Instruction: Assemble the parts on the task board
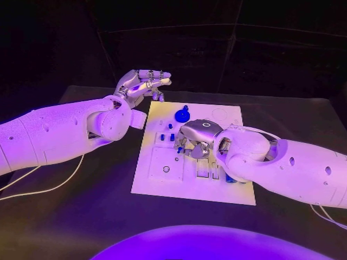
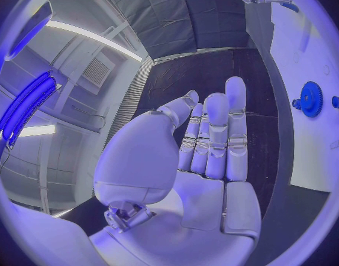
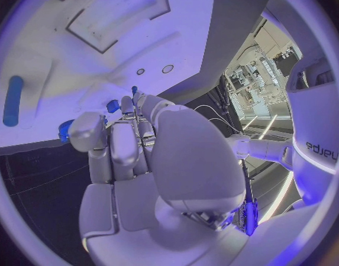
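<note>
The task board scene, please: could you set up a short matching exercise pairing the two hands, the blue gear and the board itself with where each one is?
Things:
1. left hand
2. right hand
3. blue gear
4. task board

Places:
A. lies on the board's far part
B. down over the board's middle
C. raised beyond the board's far left corner, holding nothing
D. flat on the black table, between the two arms

Pairs: 1-C, 2-B, 3-A, 4-D

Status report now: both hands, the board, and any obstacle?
Left hand raised off the board's far left corner, holding nothing. Right hand down over task board middle; grip unclear. Blue gear lies free.
</note>
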Robot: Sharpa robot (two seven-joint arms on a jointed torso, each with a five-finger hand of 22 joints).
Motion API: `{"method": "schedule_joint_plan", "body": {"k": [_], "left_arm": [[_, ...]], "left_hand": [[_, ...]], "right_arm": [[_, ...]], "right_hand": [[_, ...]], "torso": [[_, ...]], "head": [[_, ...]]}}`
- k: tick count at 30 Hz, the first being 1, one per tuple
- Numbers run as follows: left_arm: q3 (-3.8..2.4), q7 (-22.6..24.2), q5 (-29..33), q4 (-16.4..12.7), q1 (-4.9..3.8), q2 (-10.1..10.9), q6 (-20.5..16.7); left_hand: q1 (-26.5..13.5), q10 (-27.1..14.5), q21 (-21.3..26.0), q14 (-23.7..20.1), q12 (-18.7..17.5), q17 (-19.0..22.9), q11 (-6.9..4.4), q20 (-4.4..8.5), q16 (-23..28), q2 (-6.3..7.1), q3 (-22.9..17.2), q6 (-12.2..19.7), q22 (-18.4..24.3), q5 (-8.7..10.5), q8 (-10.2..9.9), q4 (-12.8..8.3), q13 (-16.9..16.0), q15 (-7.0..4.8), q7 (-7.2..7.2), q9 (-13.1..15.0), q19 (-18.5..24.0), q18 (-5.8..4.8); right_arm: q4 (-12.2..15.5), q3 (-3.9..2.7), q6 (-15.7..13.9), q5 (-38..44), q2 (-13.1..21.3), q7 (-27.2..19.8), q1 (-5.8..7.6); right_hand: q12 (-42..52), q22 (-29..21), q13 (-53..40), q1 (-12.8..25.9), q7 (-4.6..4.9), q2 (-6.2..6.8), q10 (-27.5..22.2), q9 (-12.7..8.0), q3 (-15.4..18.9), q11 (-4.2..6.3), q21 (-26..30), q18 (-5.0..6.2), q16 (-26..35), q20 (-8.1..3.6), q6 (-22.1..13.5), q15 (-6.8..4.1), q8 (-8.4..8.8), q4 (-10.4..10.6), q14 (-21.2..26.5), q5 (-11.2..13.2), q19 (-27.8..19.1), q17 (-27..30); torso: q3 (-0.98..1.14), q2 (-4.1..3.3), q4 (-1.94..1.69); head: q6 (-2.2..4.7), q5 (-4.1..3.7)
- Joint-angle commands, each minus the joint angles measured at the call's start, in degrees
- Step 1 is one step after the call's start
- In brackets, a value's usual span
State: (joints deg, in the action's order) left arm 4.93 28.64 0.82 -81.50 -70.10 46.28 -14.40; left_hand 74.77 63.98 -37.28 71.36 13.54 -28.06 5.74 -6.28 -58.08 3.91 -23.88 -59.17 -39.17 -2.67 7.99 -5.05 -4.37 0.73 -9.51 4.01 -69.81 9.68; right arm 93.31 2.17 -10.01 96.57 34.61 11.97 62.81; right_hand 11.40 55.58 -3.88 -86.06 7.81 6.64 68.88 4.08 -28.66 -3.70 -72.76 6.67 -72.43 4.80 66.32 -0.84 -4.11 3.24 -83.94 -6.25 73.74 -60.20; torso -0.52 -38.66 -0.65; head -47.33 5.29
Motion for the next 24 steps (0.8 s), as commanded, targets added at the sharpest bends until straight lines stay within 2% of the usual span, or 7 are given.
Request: {"method": "schedule_joint_plan", "body": {"k": [1,8,15,24], "left_arm": [[-0.04,0.6,0.24,0.09,-0.09,-0.11,0.79],[-0.04,0.52,0.24,0.37,-0.08,-0.22,0.87],[-0.04,0.18,0.24,0.44,-0.08,-0.27,1.26],[-0.04,0.12,0.24,0.46,-0.08,-0.22,1.32]], "left_hand": [[-0.46,-0.35,0.21,-0.43,0.2,0.05,-0.14,-0.01,0.38,0.08,0.0,-0.07,0.05,-0.15,0.12,0.21,0.05,-0.1,-0.32,-0.05,0.33,0.77],[-0.46,-0.43,0.26,-0.45,0.21,0.08,-0.11,-0.02,0.39,0.1,0.06,0.01,0.09,-0.15,0.09,0.22,0.06,-0.09,-0.35,-0.07,0.33,0.77],[-0.5,-0.54,0.33,-0.47,0.22,0.13,-0.07,-0.04,0.39,0.12,0.14,0.12,0.14,-0.15,0.04,0.24,0.08,-0.06,-0.41,-0.09,0.32,0.77],[-0.5,-0.55,0.34,-0.47,0.22,0.13,-0.06,-0.04,0.39,0.13,0.15,0.14,0.15,-0.15,0.04,0.25,0.08,-0.06,-0.42,-0.09,0.32,0.77]], "right_arm": [[-0.14,0.0,0.9,-0.07,-0.32,-1.03,0.0],[-0.3,0.24,2.02,-0.05,-0.91,-1.55,-0.18],[-0.56,0.41,3.3,-0.04,-1.24,-1.98,-0.32],[-0.77,0.47,3.92,0.06,-1.43,-1.7,-0.4]], "right_hand": [[-0.23,-0.09,-0.04,0.64,0.17,-0.11,0.15,0.04,-0.33,-0.07,0.03,0.04,-0.24,0.08,0.13,-0.23,0.14,0.05,-1.49,-0.25,-0.09,0.08],[-0.28,-0.17,-0.04,1.02,0.2,-0.04,0.1,0.03,-0.35,-0.1,0.06,0.05,-0.27,0.12,0.1,-0.19,0.16,-0.01,-1.48,-0.11,-0.15,0.11],[-0.31,-0.32,-0.04,1.2,0.2,-0.02,0.05,0.03,-0.37,-0.11,0.14,0.09,-0.25,0.14,0.06,-0.17,0.18,-0.05,-1.47,-0.03,-0.24,0.18],[-0.32,-0.31,-0.04,1.21,0.2,-0.03,0.04,0.03,-0.39,-0.11,0.13,0.08,-0.26,0.14,0.05,-0.17,0.19,-0.07,-1.47,-0.03,-0.23,0.17]], "torso": [[0.01,-0.01,0.03],[0.02,-0.02,0.16],[-0.06,0.01,0.06],[-0.03,0.02,0.02]], "head": [[-0.11,0.24],[-0.27,0.45],[-0.55,0.25],[-0.65,0.29]]}}
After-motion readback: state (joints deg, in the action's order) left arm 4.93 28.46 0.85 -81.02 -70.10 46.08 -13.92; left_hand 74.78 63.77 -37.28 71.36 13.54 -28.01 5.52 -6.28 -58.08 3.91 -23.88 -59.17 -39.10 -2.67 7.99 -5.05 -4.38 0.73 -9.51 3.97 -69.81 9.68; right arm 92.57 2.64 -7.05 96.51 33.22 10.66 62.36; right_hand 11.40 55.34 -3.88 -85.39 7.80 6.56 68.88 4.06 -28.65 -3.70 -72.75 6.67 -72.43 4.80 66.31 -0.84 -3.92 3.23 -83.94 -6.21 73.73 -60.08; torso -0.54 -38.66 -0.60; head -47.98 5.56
